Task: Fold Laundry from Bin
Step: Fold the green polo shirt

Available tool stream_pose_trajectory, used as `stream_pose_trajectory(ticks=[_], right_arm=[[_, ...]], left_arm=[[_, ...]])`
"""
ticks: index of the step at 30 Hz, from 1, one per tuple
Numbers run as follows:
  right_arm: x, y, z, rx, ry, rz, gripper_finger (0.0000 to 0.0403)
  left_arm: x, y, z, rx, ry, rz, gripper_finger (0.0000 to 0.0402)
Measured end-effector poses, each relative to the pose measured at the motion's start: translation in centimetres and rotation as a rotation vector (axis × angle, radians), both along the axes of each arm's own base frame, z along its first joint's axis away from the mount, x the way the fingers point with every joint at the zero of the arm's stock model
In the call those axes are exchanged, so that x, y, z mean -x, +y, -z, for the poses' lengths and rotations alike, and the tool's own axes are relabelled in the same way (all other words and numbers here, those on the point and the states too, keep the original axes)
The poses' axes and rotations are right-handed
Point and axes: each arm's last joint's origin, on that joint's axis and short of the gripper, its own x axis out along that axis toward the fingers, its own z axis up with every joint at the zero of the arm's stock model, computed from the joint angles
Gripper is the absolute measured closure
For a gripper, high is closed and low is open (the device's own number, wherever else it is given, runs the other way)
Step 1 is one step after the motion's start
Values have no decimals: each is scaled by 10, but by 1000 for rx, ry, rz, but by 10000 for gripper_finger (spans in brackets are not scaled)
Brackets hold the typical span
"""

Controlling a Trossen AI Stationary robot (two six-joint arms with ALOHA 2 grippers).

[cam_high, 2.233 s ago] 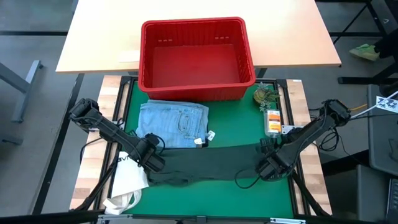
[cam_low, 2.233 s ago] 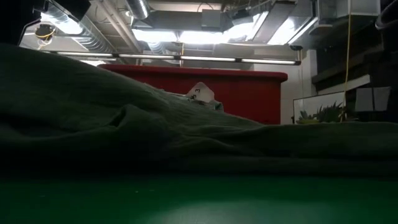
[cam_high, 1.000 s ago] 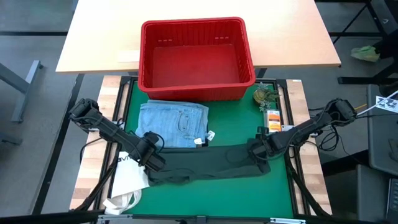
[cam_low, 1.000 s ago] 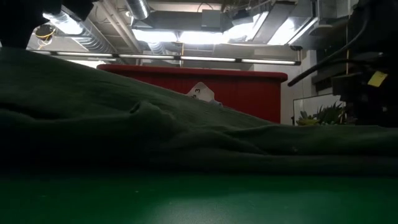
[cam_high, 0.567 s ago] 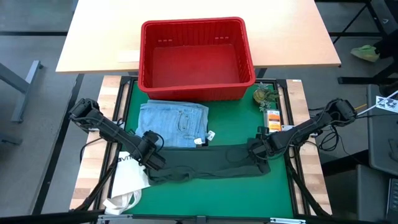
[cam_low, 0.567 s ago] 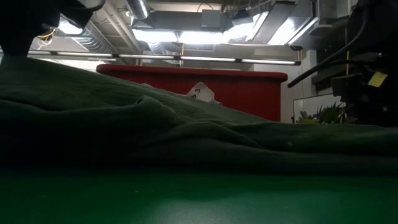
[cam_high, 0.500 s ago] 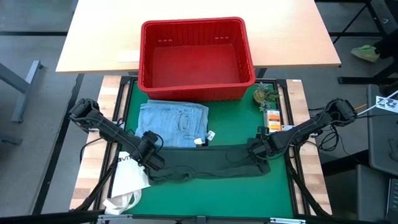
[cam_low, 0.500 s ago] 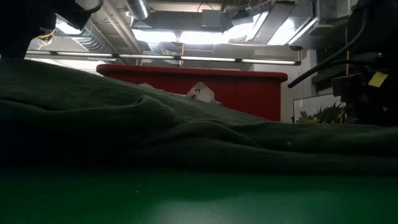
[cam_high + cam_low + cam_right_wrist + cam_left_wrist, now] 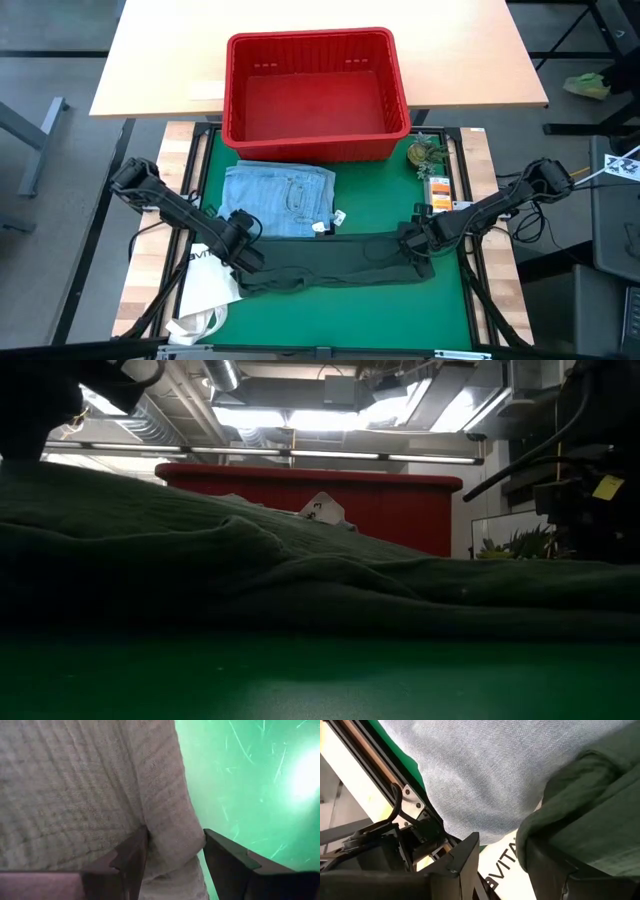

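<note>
Dark green garment stretched between two claws on the green desk, red bin behind.

The desk (image 9: 340, 300) carries the red bin (image 9: 318, 92) at its far edge, with nothing showing inside it; folded light blue jeans (image 9: 278, 198) lie just in front of the bin. The dark green garment (image 9: 330, 262) lies as a long band nearer the front edge, its left end touching the jeans and a white tote bag (image 9: 205, 290). The left claw (image 9: 243, 252) sits at the garment's left end, fingers spread apart around a fold of cloth. The right claw (image 9: 412, 250) is at the right end, its fingers open around a bunched ridge of the garment.
</note>
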Motion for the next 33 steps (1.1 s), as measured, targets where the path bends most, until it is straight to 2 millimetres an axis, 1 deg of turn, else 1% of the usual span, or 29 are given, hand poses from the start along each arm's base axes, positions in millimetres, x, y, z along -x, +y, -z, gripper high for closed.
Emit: stream_pose_trajectory(ticks=[5, 13, 18, 20, 27, 30, 33], right_arm=[[0, 0, 0, 0, 0, 0, 207], [0, 0, 0, 0, 0, 0, 207], [0, 0, 0, 0, 0, -1, 207], [0, 0, 0, -1, 0, -1, 207], [0, 0, 0, -1, 2, -21, 207], [0, 0, 0, -1, 2, -21, 207], [0, 0, 0, -1, 2, -21, 207]], left_arm=[[2, 1, -4, 16, -7, 28, 257], [10, 6, -17, 46, -67, 30, 254], [9, 5, -17, 54, -79, 29, 254], [5, 6, -16, 67, -104, 13, 254], [5, 17, -17, 41, -63, -3, 254], [4, 19, -18, 60, -59, 27, 253], [1, 20, -18, 115, -70, 13, 253]])
